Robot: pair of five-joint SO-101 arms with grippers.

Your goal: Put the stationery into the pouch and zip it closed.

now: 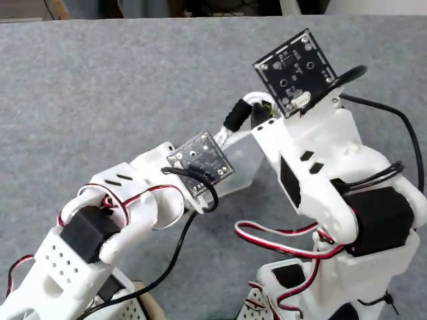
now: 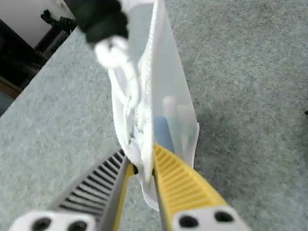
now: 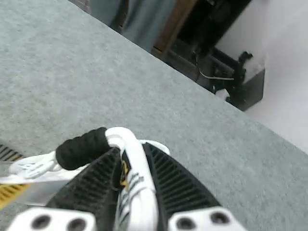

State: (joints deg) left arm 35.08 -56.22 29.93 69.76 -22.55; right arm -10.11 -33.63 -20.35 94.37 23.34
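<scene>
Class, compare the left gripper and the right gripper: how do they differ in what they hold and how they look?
The left gripper is shut on the pouch at its edge; the right gripper is shut on the white pull loop. The left gripper shows a yellow ribbed finger; the right gripper's ribbed fingers look black. Both are closed on parts of the same pouch.
</scene>
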